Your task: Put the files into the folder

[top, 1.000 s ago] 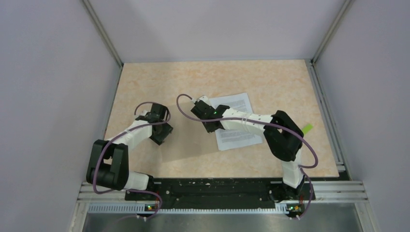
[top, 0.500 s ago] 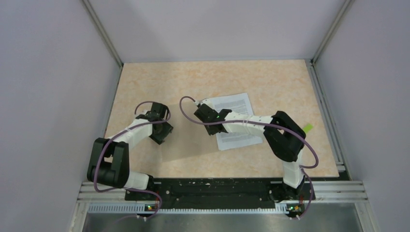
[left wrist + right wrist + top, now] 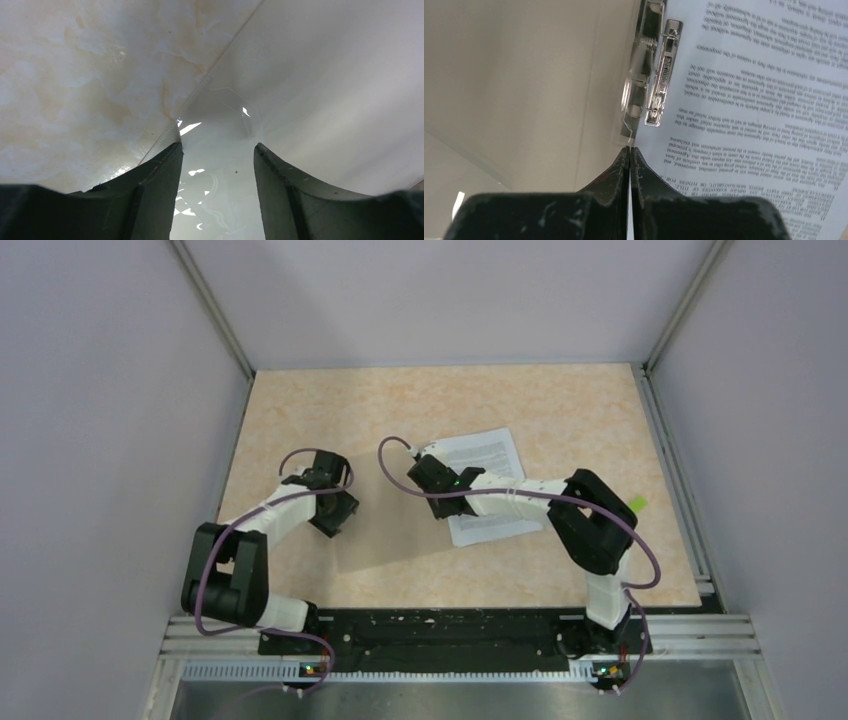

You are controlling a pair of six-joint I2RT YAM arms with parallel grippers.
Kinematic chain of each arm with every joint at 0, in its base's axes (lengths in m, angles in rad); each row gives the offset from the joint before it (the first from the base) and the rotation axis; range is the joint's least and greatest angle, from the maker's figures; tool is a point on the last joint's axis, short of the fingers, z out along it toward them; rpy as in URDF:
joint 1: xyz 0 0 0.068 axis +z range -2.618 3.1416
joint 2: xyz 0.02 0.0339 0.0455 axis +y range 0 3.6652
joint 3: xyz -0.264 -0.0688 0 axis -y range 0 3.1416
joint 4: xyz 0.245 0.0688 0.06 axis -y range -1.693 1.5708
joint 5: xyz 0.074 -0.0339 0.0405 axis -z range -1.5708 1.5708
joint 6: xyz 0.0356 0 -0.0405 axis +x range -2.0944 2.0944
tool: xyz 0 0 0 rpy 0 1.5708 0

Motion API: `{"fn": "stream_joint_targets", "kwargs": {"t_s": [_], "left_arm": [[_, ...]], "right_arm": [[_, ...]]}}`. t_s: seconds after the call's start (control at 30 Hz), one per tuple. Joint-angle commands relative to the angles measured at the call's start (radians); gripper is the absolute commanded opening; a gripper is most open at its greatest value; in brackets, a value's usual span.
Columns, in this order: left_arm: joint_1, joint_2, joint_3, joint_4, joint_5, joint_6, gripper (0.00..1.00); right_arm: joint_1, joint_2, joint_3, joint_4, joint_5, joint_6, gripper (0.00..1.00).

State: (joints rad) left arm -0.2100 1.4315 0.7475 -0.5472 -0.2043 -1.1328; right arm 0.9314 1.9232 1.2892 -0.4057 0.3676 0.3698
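Note:
The folder (image 3: 392,515) lies as a flat tan sheet between my two arms, hard to tell from the tabletop in the top view. The files (image 3: 490,495), white printed sheets, lie right beside it. In the right wrist view the tan folder (image 3: 524,75) meets the printed paper (image 3: 749,100) at a metal clip (image 3: 658,75). My right gripper (image 3: 630,150) is shut at that seam, with a thin pale edge between its tips. My left gripper (image 3: 217,147) is open, and its fingers (image 3: 160,170) rest on a glossy pale surface (image 3: 310,75) at the folder's left edge.
The beige marbled tabletop (image 3: 400,405) is walled by grey panels at the back and on both sides. A small green block (image 3: 637,505) lies near the right edge, behind my right arm's elbow. A purple cable loops over each wrist.
My right gripper has shifted a little to the right, toward the files. My left gripper has stayed almost still. The files have shifted slightly toward the back.

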Motion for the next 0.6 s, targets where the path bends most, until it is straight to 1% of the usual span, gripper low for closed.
{"fn": "stream_joint_targets", "kwargs": {"t_s": [0.0,0.37,0.57], "left_arm": [[0.011,0.071,-0.051,-0.006,-0.021,-0.019,0.60],[0.011,0.073,-0.050,-0.004,-0.022,-0.014,0.60],[0.011,0.074,-0.048,-0.002,-0.021,-0.012,0.60]], "right_arm": [[-0.055,0.062,-0.073,-0.106,0.037,0.001,0.00],[-0.060,0.051,-0.082,-0.063,-0.028,0.006,0.00],[-0.060,-0.014,0.014,-0.048,-0.113,-0.012,0.00]]}}
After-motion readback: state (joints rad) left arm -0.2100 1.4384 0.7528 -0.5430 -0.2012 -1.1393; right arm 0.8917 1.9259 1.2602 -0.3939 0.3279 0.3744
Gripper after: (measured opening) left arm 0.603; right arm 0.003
